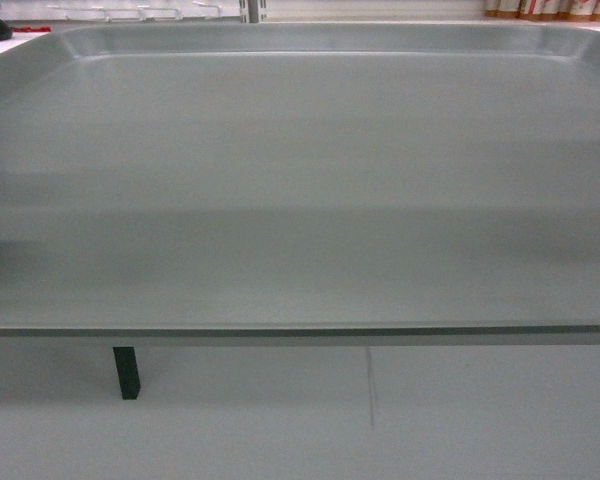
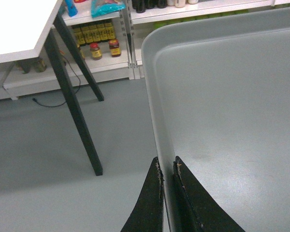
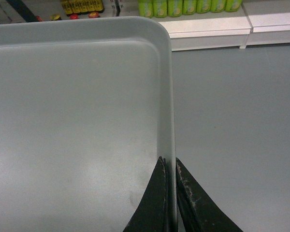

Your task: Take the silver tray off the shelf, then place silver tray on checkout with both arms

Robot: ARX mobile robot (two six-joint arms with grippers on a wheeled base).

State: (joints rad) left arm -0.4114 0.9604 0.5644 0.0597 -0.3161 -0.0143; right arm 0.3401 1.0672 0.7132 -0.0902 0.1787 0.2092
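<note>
The silver tray (image 1: 300, 190) is carried level, off the shelf, with nothing on it. It is pinched by its two short side rims so that it cannot tip either way.

On the tray's left rim, the left gripper (image 2: 167, 193) is clamped with one black jaw outside the rim and the other on the tray's inner slope. The rim runs up from between the jaws towards the tray's rounded far corner. Out beyond that left rim lie grey floor and a white table with dark legs (image 2: 72, 104). Past the tray's far edge are stocked store shelves (image 2: 106, 43).

On the tray's right rim, the right gripper (image 3: 171, 193) is clamped the same way, astride the rim, with the tray bottom spreading left of it.

In the head view the tray's near edge hangs above the grey floor with a thin seam (image 1: 370, 385). That surface is not the checkout, so the tray has still to be carried there.
</note>
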